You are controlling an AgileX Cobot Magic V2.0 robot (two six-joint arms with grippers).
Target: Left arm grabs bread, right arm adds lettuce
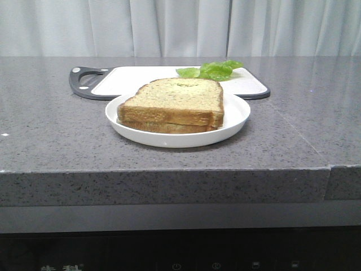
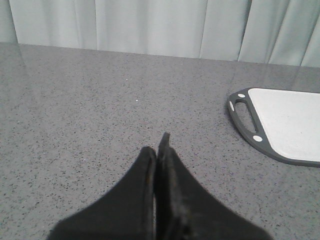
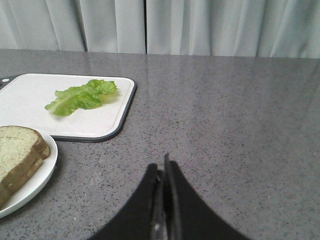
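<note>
The bread [image 1: 179, 100], a thick toast slice with a golden crust and a small green smear, lies on top of a thinner slice [image 1: 163, 127] on a white plate [image 1: 237, 116]. It also shows in the right wrist view [image 3: 17, 150]. The lettuce [image 1: 211, 69] lies on the cutting board behind the plate, also seen in the right wrist view [image 3: 81, 96]. My left gripper [image 2: 157, 150] is shut and empty over bare counter, left of the board. My right gripper [image 3: 162, 167] is shut and empty over bare counter, right of the plate. Neither arm shows in the front view.
A white cutting board [image 1: 130, 82] with a dark rim and handle [image 1: 84, 79] lies behind the plate; it also shows in the left wrist view [image 2: 290, 122] and the right wrist view [image 3: 30, 107]. The grey counter's front edge [image 1: 169, 169] is close. Curtains hang behind.
</note>
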